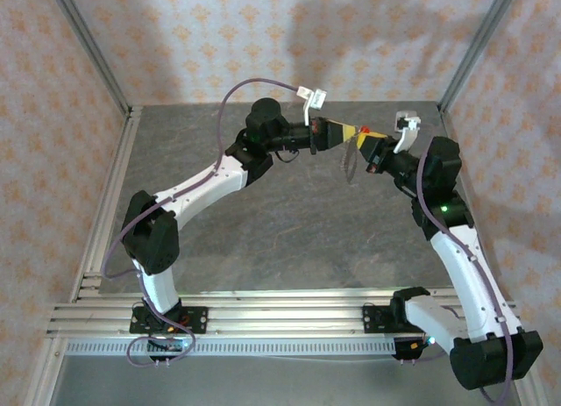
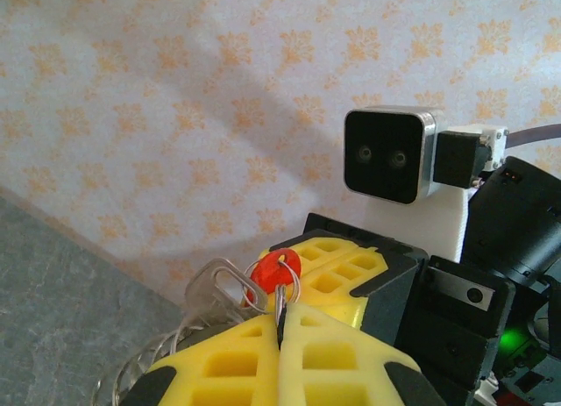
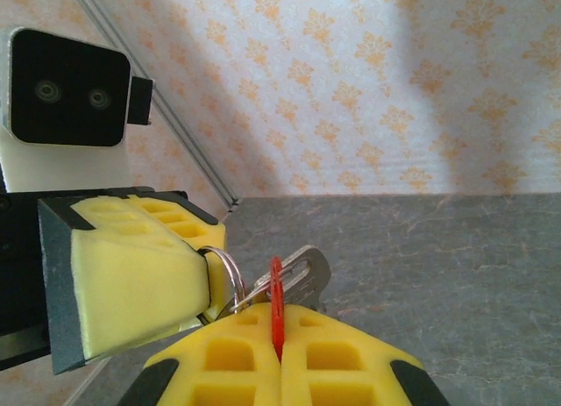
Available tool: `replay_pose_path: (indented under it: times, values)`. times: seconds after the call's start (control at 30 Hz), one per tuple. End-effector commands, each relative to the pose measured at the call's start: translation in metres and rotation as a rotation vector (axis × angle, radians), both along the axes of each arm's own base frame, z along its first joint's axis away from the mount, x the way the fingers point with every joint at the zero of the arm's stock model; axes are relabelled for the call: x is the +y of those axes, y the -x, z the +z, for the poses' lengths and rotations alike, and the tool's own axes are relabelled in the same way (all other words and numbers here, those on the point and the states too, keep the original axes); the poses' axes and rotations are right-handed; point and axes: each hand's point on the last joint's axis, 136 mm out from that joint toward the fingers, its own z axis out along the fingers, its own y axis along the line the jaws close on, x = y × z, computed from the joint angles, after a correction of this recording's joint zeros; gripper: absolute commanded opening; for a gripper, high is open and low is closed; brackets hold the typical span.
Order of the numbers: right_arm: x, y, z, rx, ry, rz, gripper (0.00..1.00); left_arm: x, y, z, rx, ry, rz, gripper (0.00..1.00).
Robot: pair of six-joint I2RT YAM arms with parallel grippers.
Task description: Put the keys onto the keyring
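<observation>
Item: left claw (image 2: pixel 279 331) pinched shut on keyring (image 3: pixel 232 264), right claw (image 3: pixel 279 336) clamped on red tag (image 2: pixel 274 271), both aloft over desk (image 1: pixel 289 213); we advise turning it slowly along the coil, ring held steady.

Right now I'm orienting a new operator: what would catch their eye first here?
The left gripper and right gripper meet tip to tip in mid-air above the grey table. The right pinches a red tag; the left clamps the thin keyring.
</observation>
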Motion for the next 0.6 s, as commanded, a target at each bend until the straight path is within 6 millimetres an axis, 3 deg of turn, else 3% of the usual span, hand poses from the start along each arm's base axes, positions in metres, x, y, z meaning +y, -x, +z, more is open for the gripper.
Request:
replay_pose_path:
  times: [0.0,0.27,0.57]
  values:
    - [0.005,0.005,0.037,-0.105,-0.038,0.046,0.0,-0.009,0.008,0.017,-0.043,0.037,-0.031,0.0]
    - [-0.006,0.007,0.021,-0.088,0.024,-0.026,0.0,-0.007,0.006,0.016,-0.053,0.023,0.002,0.0]
    - [-0.022,0.012,0.007,-0.066,0.049,-0.099,0.0,0.009,0.002,0.019,-0.08,0.0,0.056,0.0]
